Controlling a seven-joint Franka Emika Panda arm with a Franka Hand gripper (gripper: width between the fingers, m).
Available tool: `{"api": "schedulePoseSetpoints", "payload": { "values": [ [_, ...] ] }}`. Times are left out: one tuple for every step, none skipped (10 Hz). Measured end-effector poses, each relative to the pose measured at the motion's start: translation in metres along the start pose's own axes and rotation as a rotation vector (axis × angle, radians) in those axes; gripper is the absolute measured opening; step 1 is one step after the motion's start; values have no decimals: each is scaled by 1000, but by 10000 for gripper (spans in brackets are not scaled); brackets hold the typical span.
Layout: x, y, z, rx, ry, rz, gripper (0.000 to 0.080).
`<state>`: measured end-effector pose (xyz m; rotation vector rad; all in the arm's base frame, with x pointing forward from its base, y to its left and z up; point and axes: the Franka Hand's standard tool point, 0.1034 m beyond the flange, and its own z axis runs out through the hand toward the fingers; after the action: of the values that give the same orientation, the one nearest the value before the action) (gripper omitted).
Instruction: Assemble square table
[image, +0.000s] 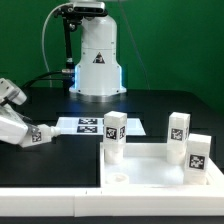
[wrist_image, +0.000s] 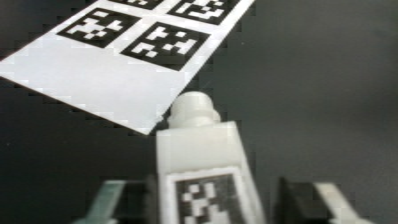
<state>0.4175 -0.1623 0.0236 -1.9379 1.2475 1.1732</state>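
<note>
The white square tabletop (image: 150, 172) lies at the exterior view's right with its raised rim up. Three stubby white tagged legs stand in its corner sockets: one (image: 113, 136) at the back left, one (image: 178, 134) at the back, one (image: 197, 155) at the right. My gripper (image: 24, 128) is at the far left, low over the black table. It is open around a fourth leg (image: 36, 135), not yet gripped. In the wrist view this leg (wrist_image: 199, 150) sits between the fingers (wrist_image: 114, 202) of my gripper (wrist_image: 212, 205), its threaded end pointing away.
The marker board (image: 92, 125) lies flat between my gripper and the tabletop; it also shows in the wrist view (wrist_image: 143, 50). A long plain white rail (image: 50, 205) runs along the front edge. The robot base (image: 96, 60) stands at the back.
</note>
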Motion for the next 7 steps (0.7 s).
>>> {"api": "schedulePoseSetpoints", "payload": {
  "values": [
    [0,0,0,0,0,0,172],
    [0,-4,-2,-3,16,-8,172],
    [-15,-20,-9,-5,51,-45,37],
    [-39,-38,-22,8,84,-95,37],
    [-56,-54,-32,10,142,-140,7],
    [-67,-63,-38,-7,187,-172,7],
    [-69,-68,-40,-9,243,-187,2]
  ]
}}
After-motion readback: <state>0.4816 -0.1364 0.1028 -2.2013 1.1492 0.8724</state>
